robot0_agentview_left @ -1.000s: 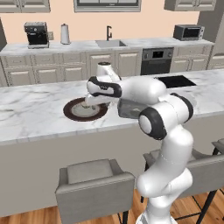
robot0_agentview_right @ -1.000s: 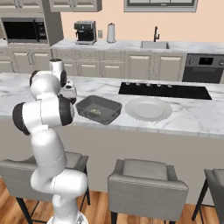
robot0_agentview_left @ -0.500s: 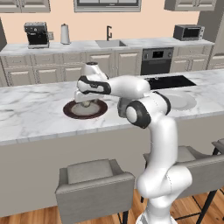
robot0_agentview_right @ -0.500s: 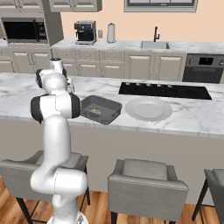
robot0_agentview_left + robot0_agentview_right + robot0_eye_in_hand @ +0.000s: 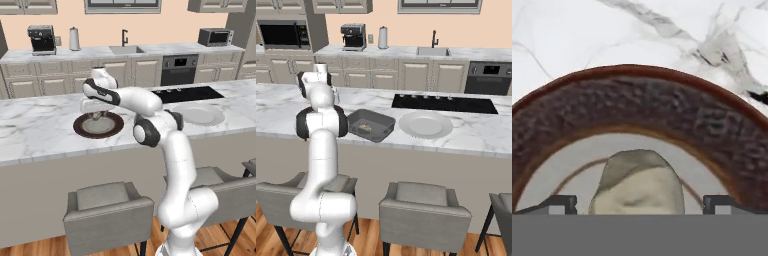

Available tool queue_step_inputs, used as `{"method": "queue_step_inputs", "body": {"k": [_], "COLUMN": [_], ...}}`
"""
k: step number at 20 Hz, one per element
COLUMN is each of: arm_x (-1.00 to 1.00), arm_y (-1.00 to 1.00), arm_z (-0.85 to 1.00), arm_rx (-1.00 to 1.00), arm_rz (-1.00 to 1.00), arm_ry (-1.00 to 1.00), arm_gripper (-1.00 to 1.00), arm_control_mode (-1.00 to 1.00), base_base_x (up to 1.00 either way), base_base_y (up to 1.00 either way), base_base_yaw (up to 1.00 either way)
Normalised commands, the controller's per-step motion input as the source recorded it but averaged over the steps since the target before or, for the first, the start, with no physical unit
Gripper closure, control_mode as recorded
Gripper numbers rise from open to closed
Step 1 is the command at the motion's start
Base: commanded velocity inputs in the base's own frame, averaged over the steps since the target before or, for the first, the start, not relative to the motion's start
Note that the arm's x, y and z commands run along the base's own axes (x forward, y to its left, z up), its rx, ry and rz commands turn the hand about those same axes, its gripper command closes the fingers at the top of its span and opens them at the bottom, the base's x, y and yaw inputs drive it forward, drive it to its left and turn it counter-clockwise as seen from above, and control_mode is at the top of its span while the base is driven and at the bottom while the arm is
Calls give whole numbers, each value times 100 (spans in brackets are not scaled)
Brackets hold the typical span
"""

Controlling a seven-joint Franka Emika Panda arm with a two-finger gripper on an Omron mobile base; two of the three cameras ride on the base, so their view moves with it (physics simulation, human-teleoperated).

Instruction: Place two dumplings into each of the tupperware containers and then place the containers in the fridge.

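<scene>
On the marble counter (image 5: 30, 125), toward its left end, we see the dark brown plate (image 5: 98, 125) with a dumpling (image 5: 638, 184) on it. The gripper (image 5: 95, 114) hangs just over this dumpling, fingers spread wide. Further right stand a grey tupperware container (image 5: 371, 125), one dumpling inside, and a white plate (image 5: 425, 124).

I see the dumpling (image 5: 638, 182) cut off at the hand view's bottom; my arm hides the tupperware container's (image 5: 372, 125) left end.
</scene>
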Motion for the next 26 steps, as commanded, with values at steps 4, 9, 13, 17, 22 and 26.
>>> {"method": "queue_step_inputs", "body": {"k": [4, 9, 13, 17, 22, 26], "arm_x": [-34, -85, -81, -99, -87, -24], "arm_y": [-2, -22, -71, -86, -94, -100], "arm_z": [0, 11, 50, 42, 10, 4], "arm_rx": [0, 0, 1, 0, 0, 0], "arm_rz": [-1, -13, -12, -4, -3, -2], "arm_ry": [12, 11, 2, -8, -38, -36], "arm_gripper": [100, 100, 100, 100, 100, 100], "arm_control_mode": [-100, -100, -100, -100, -100, -100], "base_base_x": [0, 0, 0, 0, 0, 0], "base_base_y": [0, 0, 0, 0, 0, 0], "base_base_yaw": [0, 0, 0, 0, 0, 0]}}
